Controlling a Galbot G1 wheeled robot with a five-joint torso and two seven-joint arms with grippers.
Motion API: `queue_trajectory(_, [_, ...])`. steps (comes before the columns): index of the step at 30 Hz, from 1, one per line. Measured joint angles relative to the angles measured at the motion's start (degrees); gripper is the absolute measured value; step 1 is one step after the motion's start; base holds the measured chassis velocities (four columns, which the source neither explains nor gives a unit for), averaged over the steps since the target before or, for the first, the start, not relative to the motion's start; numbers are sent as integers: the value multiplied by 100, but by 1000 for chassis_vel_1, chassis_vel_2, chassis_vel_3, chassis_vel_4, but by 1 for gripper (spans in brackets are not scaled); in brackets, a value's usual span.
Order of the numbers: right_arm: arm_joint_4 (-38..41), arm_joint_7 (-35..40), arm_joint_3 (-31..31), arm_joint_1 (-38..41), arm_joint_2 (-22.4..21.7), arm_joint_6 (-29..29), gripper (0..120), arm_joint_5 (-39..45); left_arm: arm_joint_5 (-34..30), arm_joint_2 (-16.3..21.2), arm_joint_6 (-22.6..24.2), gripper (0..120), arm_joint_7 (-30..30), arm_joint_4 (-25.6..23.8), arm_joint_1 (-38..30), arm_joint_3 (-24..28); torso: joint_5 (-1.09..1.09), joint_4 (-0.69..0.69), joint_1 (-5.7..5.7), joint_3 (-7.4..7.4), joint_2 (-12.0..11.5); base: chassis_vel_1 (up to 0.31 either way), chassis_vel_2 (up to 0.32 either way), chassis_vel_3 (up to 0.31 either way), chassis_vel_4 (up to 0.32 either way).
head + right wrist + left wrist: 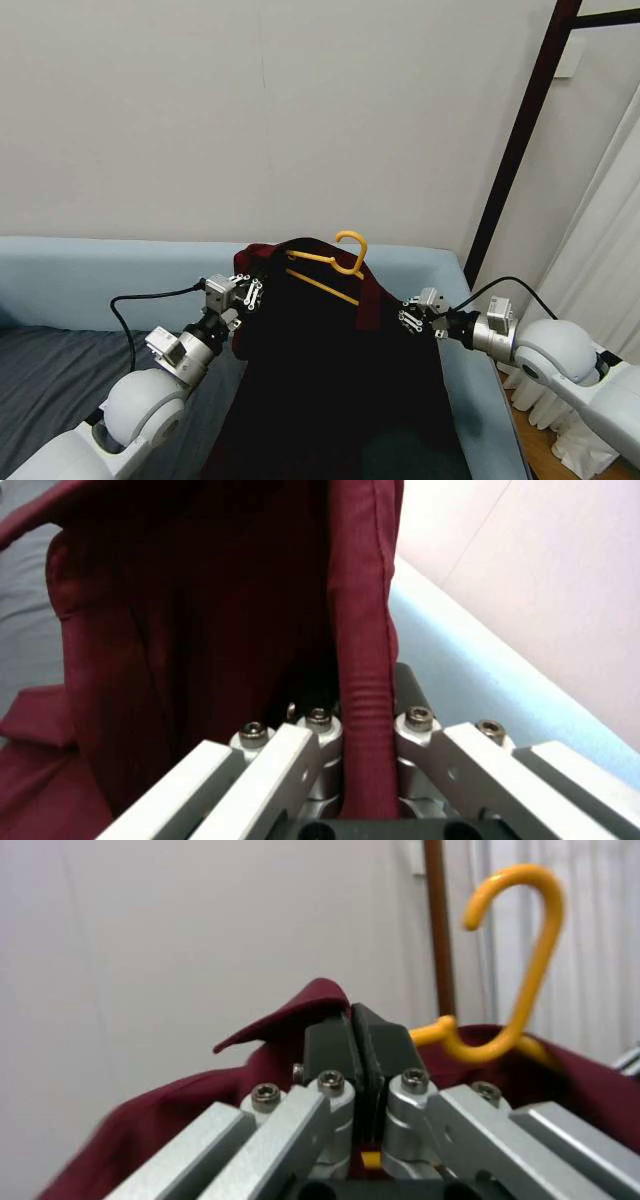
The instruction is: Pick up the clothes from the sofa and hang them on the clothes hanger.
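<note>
Maroon garment (330,380) hangs between both grippers over the sofa (90,270): left gripper (254,293) jaws clamped on its shoulder, right gripper (406,320) jaws clamped on its front edge. Yellow hanger (359,258) spans jaw to jaw, hook upright, nearer the right

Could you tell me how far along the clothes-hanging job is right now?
Done: the dark red shirt is up over the sofa and sits only partly on the yellow hanger. In hand: the left gripper is shut on its shoulder by the collar, the right gripper on its front edge, holding it spread. Left: the hanger's hook is free, not yet on the dark rack pole at the right.
</note>
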Motion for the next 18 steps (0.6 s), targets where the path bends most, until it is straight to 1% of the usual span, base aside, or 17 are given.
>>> queue_trajectory(1, [0, 0, 0, 0, 0, 0, 1, 0, 0, 0, 0, 0, 0, 0, 0, 0, 0, 0, 0, 0, 0, 0, 0, 0, 0])
queue_trajectory(2, [3, -6, -4, -12, 7, 0, 1, -22, -38, -9, -4, 0, 63, 17, -92, 132, 1, -1, 0, 0, 0, 0, 0, 0, 0])
queue_trajectory(3, [24, -8, -5, -28, 18, -1, 1, -34, -76, -49, -13, 0, 153, 115, -282, 422, 1, -1, 0, 0, 0, 0, 0, 0, 0])
queue_trajectory(5, [42, -8, -5, -37, 15, -1, 1, -22, -53, -106, -13, 0, 197, 220, -418, 668, 1, 0, 0, 0, 0, 0, 0, 0, 0])
queue_trajectory(10, [74, 8, -2, -54, -7, 29, 1, 96, -17, -191, -20, 0, 284, 324, -468, 871, 1, 0, 0, 0, 0, 0, 0, 0, 0])
queue_trajectory(18, [97, 185, -1, -74, -10, 72, 1, 265, 83, -182, -52, 0, 438, 331, -342, 885, 0, 0, 0, 0, 0, 0, 0, 0, 0])
